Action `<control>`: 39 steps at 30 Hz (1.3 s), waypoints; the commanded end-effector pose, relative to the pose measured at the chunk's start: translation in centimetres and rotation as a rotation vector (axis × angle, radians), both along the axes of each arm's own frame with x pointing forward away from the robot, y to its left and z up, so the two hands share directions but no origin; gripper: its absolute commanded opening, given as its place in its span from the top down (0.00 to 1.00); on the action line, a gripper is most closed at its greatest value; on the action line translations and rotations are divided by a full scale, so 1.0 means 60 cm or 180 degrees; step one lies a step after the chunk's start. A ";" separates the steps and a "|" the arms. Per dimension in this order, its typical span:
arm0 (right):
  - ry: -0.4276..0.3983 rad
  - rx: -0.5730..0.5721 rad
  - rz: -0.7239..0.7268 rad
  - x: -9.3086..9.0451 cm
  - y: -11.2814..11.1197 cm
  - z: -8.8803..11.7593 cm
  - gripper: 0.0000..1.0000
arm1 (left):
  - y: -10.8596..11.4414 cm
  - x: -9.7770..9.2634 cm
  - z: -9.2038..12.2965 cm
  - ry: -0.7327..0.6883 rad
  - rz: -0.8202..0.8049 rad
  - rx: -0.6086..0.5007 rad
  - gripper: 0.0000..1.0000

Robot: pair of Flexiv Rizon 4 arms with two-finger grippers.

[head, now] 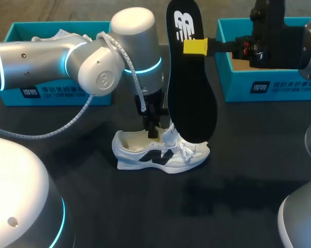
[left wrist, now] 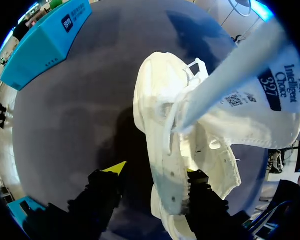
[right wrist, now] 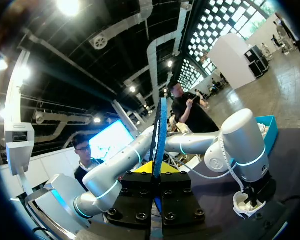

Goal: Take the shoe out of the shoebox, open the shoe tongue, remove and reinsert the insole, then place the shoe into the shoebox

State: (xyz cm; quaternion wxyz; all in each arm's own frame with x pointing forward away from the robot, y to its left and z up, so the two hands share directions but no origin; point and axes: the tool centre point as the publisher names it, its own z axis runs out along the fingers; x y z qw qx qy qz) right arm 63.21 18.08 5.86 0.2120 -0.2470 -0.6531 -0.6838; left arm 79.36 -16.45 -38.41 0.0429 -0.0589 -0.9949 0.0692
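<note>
Shoe [head: 145,155] forefoot partly hidden behind insole [head: 190,93]; left shoebox [head: 20,32] mostly behind left arm [head: 41,62].

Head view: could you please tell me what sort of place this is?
Likely a robot demo bench for shoe handling: a dark table, two turquoise shoeboxes, a white shoe, and the right gripper holding its insole.

- The left arm [head: 67,59] is stretching in across the back left, and its left gripper [head: 152,129] is standing down in the shoe [head: 160,155] — the opening is being blocked from above.
- The insole [head: 191,88] is hanging upright in the right gripper [head: 196,46], walling off the space over the laces and toe.
- The left shoebox [head: 46,96] and the right shoebox [head: 279,85] are closing off the back corners.
- The table [head: 160,206] in front of the shoe is lying bare — a low way in from the near side is staying open.
</note>
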 end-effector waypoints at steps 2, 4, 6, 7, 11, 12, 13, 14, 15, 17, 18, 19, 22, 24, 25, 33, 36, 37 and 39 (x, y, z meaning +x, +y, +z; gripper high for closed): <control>0.0010 -0.0016 -0.0003 0.003 0.007 0.001 1.00 | 0.007 -0.007 0.008 -0.0042 -0.0007 -0.0020 0.51; 0.0010 -0.0016 -0.0003 0.003 0.007 0.001 1.00 | 0.007 -0.007 0.008 -0.0046 -0.0016 -0.0020 0.56; 0.0010 -0.0016 -0.0003 0.003 0.007 0.001 1.00 | 0.006 -0.009 0.007 -0.0047 -0.0027 -0.0019 0.75; 0.0010 -0.0016 -0.0003 0.003 0.007 0.001 1.00 | 0.005 -0.010 0.007 -0.0047 -0.0033 -0.0020 0.89; 0.0010 -0.0016 -0.0003 0.003 0.007 0.001 1.00 | 0.002 -0.015 0.006 -0.0039 -0.0080 -0.0030 1.00; 0.0010 -0.0016 -0.0003 0.003 0.007 0.001 1.00 | 0.002 -0.015 0.006 -0.0019 -0.0120 -0.0048 1.00; 0.0010 -0.0016 -0.0003 0.003 0.007 0.001 1.00 | 0.001 -0.016 0.008 -0.0012 -0.0159 -0.0038 1.00; 0.0010 -0.0016 -0.0003 0.003 0.007 0.001 1.00 | 0.000 -0.017 0.012 -0.0026 -0.0200 -0.0037 1.00; 0.0010 -0.0016 -0.0003 0.003 0.007 0.001 1.00 | 0.001 -0.018 0.017 -0.0009 -0.0244 -0.0033 1.00; 0.0010 -0.0016 -0.0003 0.003 0.007 0.001 1.00 | 0.001 -0.019 0.028 0.0043 -0.0396 -0.0066 1.00; 0.0010 -0.0016 -0.0003 0.003 0.007 0.001 1.00 | 0.001 -0.019 0.034 0.0085 -0.0490 -0.0034 1.00; 0.0010 -0.0016 -0.0003 0.003 0.007 0.001 1.00 | 0.001 -0.019 0.039 0.0122 -0.0555 -0.0023 1.00; 0.0010 -0.0016 -0.0003 0.003 0.007 0.001 1.00 | 0.002 -0.018 0.058 0.0262 -0.0886 -0.0025 1.00; 0.0010 -0.0016 -0.0003 0.003 0.007 0.001 1.00 | 0.002 -0.018 0.069 0.0355 -0.1120 0.0013 1.00; 0.0010 -0.0016 -0.0003 0.003 0.007 0.001 1.00 | 0.002 -0.017 0.074 0.0383 -0.1241 0.0062 1.00; 0.0010 -0.0016 -0.0003 0.003 0.007 0.001 1.00 | -0.011 -0.012 0.082 0.0735 -0.2396 0.0266 1.00; 0.0010 -0.0016 -0.0003 0.003 0.007 0.001 1.00 | -0.017 -0.005 0.081 0.0764 -0.2824 0.0267 1.00; 0.0010 -0.0016 -0.0003 0.003 0.007 0.001 1.00 | -0.019 -0.003 0.081 0.0761 -0.2901 0.0273 1.00; 0.0010 -0.0016 -0.0003 0.003 0.007 0.001 1.00 | -0.021 0.002 0.081 0.0798 -0.3201 0.0260 1.00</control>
